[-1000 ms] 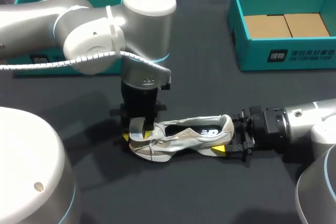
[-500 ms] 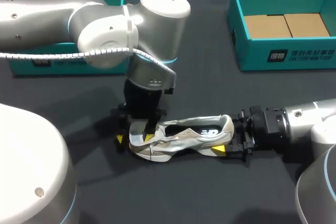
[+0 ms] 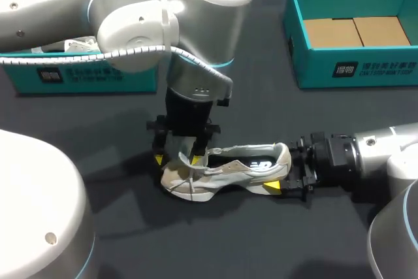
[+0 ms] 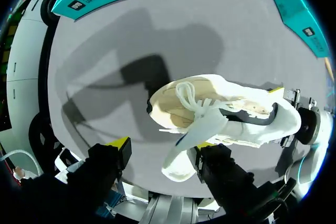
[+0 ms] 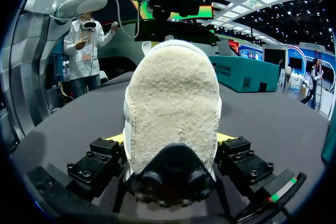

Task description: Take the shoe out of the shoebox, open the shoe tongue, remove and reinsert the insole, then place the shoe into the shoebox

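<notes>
Cream shoe (image 3: 228,171) heel-first in right hand (image 3: 282,169) — far fingertip hidden.

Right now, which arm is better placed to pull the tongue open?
Left. The left gripper hangs open right above the tongue of the shoe. The right gripper is shut on the heel, steadying it.

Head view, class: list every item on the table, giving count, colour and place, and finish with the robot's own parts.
shoe: one, off-white, upright mid-table.
shoeboxes: two, teal; right shoebox far right, left shoebox far left, partly hidden by the left arm.
cardboard panels: two, brown, inside the right shoebox.
table: one, dark grey, under everything.
left claw: one, yellow-tipped, open over the shoe's laced front.
right claw: one, yellow-tipped, shut on the shoe's heel.
</notes>
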Robot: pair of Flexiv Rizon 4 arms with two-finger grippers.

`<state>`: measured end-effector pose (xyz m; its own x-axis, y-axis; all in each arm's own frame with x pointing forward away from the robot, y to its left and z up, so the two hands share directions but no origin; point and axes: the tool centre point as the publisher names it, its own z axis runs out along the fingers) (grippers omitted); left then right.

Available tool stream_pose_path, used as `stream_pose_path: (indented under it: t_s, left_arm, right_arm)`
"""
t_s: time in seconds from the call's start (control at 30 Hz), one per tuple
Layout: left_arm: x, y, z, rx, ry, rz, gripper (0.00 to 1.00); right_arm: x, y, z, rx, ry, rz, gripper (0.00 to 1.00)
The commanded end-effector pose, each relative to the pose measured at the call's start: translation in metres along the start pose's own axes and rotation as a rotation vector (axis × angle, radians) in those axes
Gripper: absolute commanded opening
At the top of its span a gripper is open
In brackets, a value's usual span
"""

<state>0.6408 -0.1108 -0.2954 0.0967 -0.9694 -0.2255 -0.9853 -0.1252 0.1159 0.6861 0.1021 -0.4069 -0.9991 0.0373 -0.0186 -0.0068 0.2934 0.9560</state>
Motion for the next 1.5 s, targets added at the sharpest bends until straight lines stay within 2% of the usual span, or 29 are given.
stream_pose_path:
  t_s: [0.03, 0.2, 0.53, 0.83, 0.87, 0.9, 0.97, 1.0, 1.03, 1.13, 1.27, 1.33, 1.4, 1.5]
  left_arm:
    - [-0.01, 0.009, -0.027, 0.069, 0.057, 0.035, 0.69]
    - [-0.001, 0.012, -0.047, 0.123, 0.081, 0.078, 0.69]
    - [0.016, 0.021, -0.089, 0.19, 0.204, 0.232, 0.67]
    - [0.037, 0.024, -0.111, 0.238, 0.298, 0.412, 0.62]
    - [0.04, 0.024, -0.114, 0.242, 0.314, 0.445, 0.58]
    - [0.043, 0.024, -0.118, 0.252, 0.336, 0.499, 0.49]
    - [0.048, 0.025, -0.123, 0.255, 0.364, 0.583, 0.38]
    - [0.051, 0.026, -0.126, 0.266, 0.381, 0.632, 0.24]
    - [0.053, 0.027, -0.128, 0.273, 0.398, 0.691, 0.0]
    - [0.059, 0.029, -0.136, 0.291, 0.439, 0.847, 0.0]
    - [0.065, 0.033, -0.143, 0.325, 0.514, 1.17, 0.0]
    - [0.067, 0.034, -0.146, 0.294, 0.52, 1.365, 0.0]
    - [0.072, 0.029, -0.148, 0.237, 0.526, 1.405, 0.0]
    - [0.072, 0.029, -0.148, 0.237, 0.526, 1.405, 0.0]
  right_arm:
    - [0.001, 0.0, -0.001, 0.004, 0.0, 0.0, 0.0]
    - [0.001, 0.0, -0.001, 0.004, 0.0, 0.0, 0.0]
    - [0.001, 0.0, -0.001, 0.004, 0.0, 0.0, 0.0]
    - [0.001, 0.0, -0.001, 0.004, 0.0, 0.0, 0.0]
    - [0.001, 0.0, -0.001, 0.004, 0.0, 0.0, 0.0]
    - [0.001, 0.0, -0.001, 0.004, 0.0, 0.0, 0.0]
    - [0.001, 0.0, -0.001, 0.004, 0.0, 0.0, 0.0]
    - [0.001, 0.0, -0.001, 0.004, 0.0, 0.0, 0.0]
    - [0.001, 0.0, -0.001, 0.004, 0.0, 0.0, 0.0]
    - [0.001, 0.0, -0.001, 0.004, 0.0, 0.0, 0.0]
    - [0.001, 0.0, -0.001, 0.004, 0.0, 0.0, 0.0]
    - [0.001, 0.0, -0.001, 0.004, 0.0, 0.0, 0.0]
    - [0.001, 0.0, -0.001, 0.004, 0.0, 0.0, 0.0]
    - [0.001, 0.0, -0.001, 0.004, 0.0, 0.0, 0.0]
